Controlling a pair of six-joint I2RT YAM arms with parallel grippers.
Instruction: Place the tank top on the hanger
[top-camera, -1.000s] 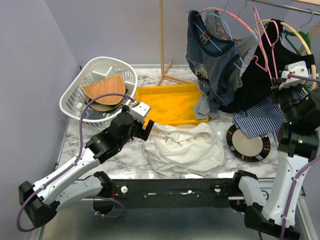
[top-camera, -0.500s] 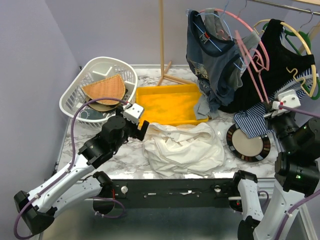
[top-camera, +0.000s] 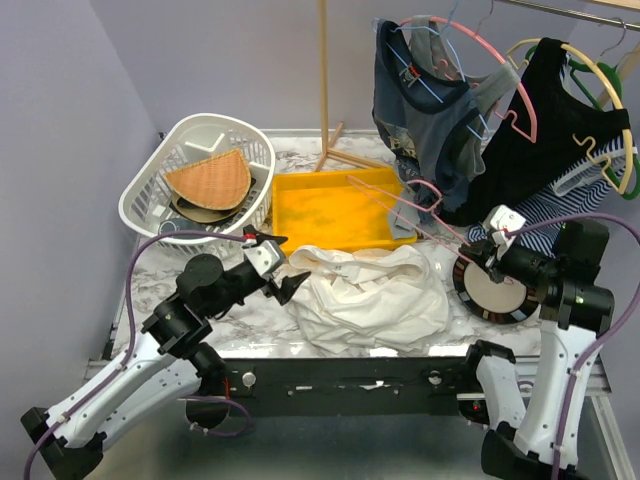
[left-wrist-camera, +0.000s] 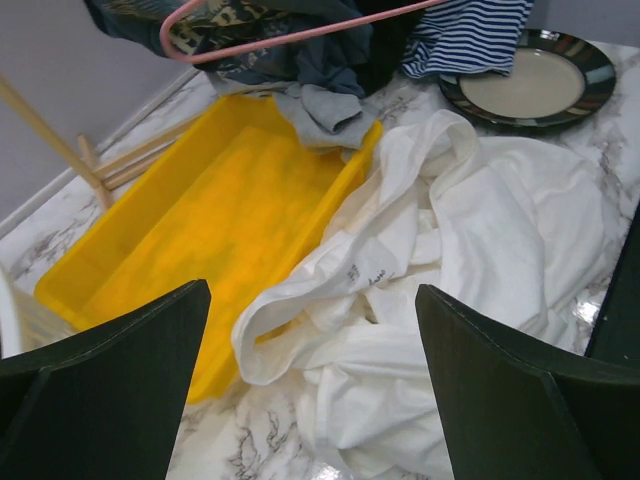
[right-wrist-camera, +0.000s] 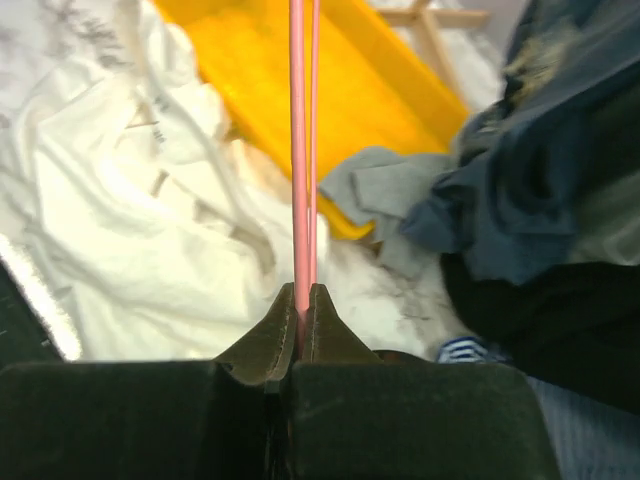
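The right gripper (right-wrist-camera: 302, 298), clamped on the hanger (right-wrist-camera: 303, 150), has swung it down over the yellow tray (top-camera: 335, 182) (off the rail (top-camera: 565, 12)!). The tank top (top-camera: 370, 295) lies crumpled just before the tray; the left gripper (top-camera: 282, 266) gapes beside it, so threading can start.

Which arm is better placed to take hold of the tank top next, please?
Left: the left gripper hangs open beside the tank top, free to grasp it; the right gripper is shut on the hanger.

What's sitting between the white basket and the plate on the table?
The yellow tray and, nearer the arms, the crumpled tank top lie between the white basket and the plate; the top external view shows it.
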